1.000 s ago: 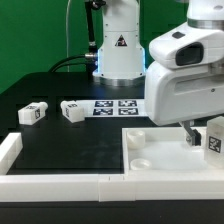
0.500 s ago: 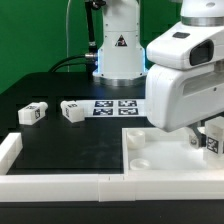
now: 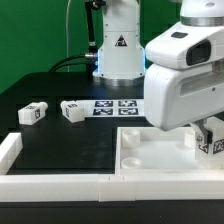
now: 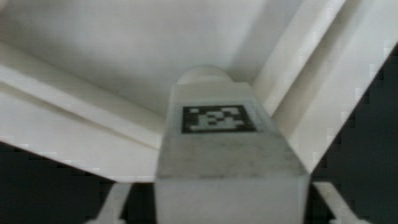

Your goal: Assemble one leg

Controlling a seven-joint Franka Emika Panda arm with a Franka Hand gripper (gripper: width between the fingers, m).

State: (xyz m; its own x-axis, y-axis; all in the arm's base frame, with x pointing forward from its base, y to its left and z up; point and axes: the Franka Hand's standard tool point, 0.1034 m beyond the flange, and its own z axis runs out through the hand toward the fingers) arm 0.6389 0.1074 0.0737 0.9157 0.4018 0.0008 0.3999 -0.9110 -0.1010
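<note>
My gripper (image 3: 207,140) is shut on a leg (image 3: 211,141), a stubby white peg with a marker tag, and holds it over the far right part of the large white panel (image 3: 160,155). In the wrist view the leg (image 4: 226,140) fills the middle between my fingers (image 4: 125,200), its tag facing the camera, with the panel's raised rims on either side of it. Two more legs (image 3: 32,113) (image 3: 72,110) lie on the black table at the exterior view's left.
The marker board (image 3: 115,106) lies on the table in front of the robot base (image 3: 118,45). A white rail (image 3: 60,182) runs along the near edge and up the exterior view's left side. The panel has round sockets (image 3: 134,139).
My gripper with the leg has hardly shifted over the panel. The loose legs have not moved.
</note>
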